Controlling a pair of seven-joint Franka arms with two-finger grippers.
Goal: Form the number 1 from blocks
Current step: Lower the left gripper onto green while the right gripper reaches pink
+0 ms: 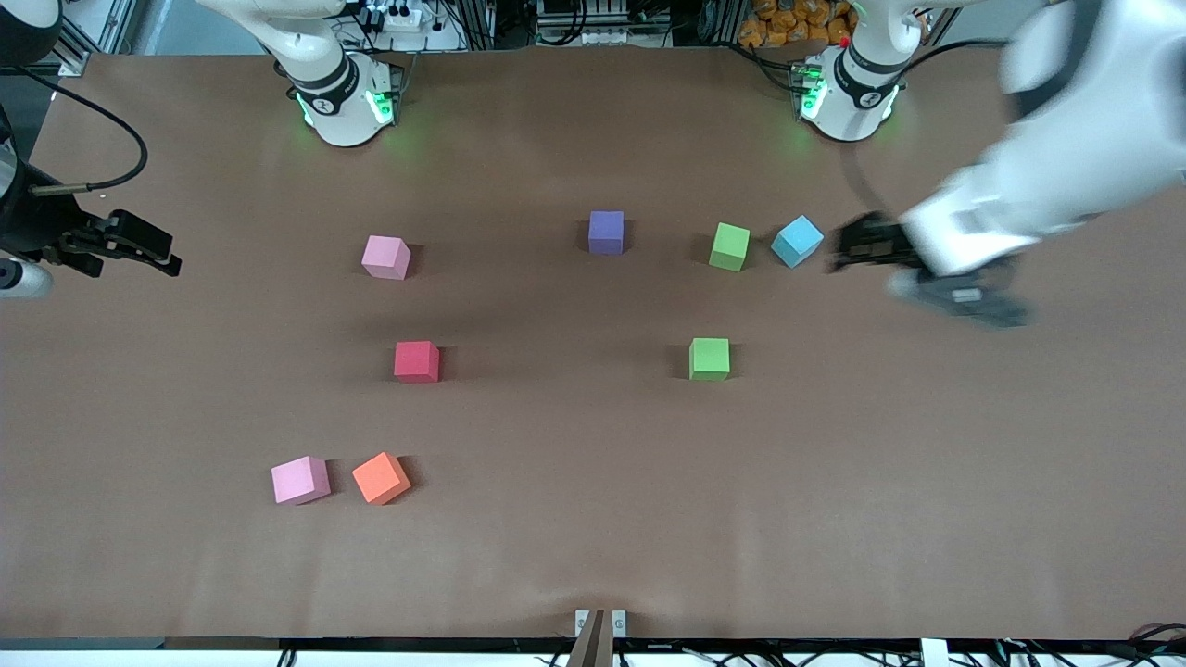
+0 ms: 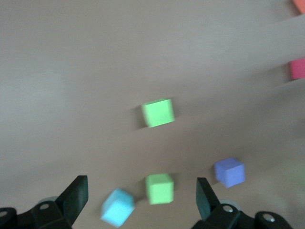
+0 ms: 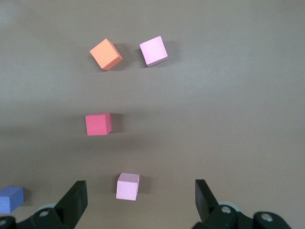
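Eight little foam cubes, all lying separate on the table, none stacked. Farthest row: pink block, purple block, green block and light blue block, those last two just beside each other, possibly not quite touching. Middle: red block and second green block. Nearest: second pink block beside the orange block, both turned askew.

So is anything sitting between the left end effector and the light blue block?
Nothing visible does. The left end effector, fingers open, is up over the table toward the left arm's end, just beside the light blue block. The nearest green block sits past the blue one, toward the purple block.
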